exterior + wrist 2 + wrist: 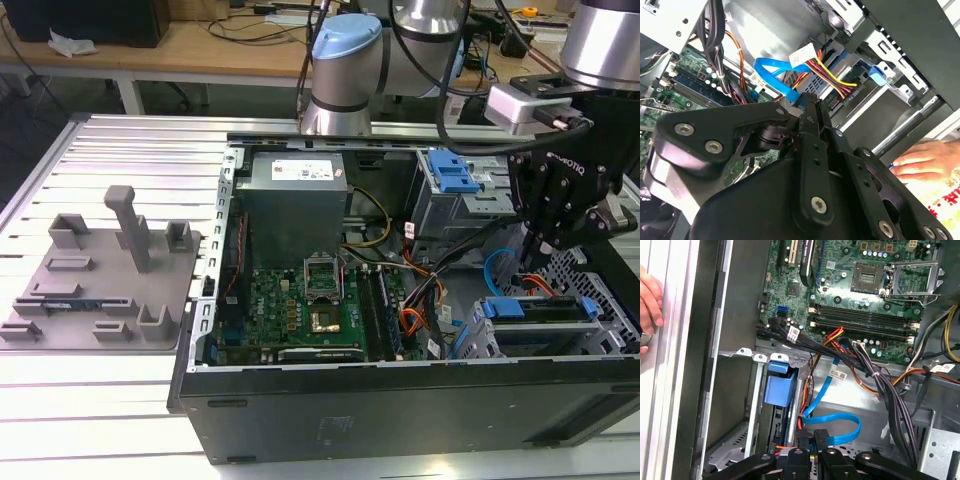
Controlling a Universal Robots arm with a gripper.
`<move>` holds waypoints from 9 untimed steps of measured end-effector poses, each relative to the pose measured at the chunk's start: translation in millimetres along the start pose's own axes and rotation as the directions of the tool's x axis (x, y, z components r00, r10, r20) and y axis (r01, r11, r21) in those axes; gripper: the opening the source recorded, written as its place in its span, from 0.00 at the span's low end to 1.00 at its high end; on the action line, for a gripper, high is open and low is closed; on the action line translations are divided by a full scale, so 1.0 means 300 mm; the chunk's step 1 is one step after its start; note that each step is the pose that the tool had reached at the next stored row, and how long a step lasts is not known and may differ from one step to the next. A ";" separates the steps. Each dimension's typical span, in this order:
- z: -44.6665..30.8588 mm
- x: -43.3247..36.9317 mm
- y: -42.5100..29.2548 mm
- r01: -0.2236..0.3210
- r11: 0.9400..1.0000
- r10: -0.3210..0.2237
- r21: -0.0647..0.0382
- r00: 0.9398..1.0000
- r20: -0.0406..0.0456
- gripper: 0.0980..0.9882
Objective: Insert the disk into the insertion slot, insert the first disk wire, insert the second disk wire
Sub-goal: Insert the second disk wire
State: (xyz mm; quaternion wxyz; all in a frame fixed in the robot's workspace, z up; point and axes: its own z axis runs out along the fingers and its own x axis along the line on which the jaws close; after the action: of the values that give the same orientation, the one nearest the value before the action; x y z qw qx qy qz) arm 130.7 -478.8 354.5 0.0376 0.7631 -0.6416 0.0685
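Note:
The disk's blue carrier [532, 308] sits inside the grey insertion slot [497, 345] at the case's near corner on the exterior view's right. My gripper [530, 262] hangs just above that cage. In both wrist views its fingertips are closed together at the dark plug end of the second disk wire [771, 70], a flat light-blue cable that loops away [840, 426] from my gripper [812, 438]. My gripper [807, 98] holds this plug close to the disk's rear edge. The red, orange and yellow wire bundle [826, 70] ends in a dark plug [850, 95] set against the disk.
A person's hand [922, 161] rests on the table beside the case wall, also seen as a hand [649, 302]. The motherboard [305, 305], black cable bundles [880, 385], a taller bay with a blue latch [452, 178] and a grey fixture plate [100, 285] lie around.

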 end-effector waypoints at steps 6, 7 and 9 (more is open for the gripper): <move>0.003 0.017 -0.001 -0.003 1.000 0.003 -0.001 1.000 0.024 0.07; 0.003 0.017 -0.002 -0.003 1.000 0.003 -0.001 1.000 0.024 0.07; 0.004 0.017 -0.001 -0.091 0.996 0.092 -0.015 0.996 0.021 0.07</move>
State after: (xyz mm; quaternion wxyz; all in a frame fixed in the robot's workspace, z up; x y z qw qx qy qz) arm 132.1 -483.9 354.1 0.0326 0.7333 -0.6767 0.0575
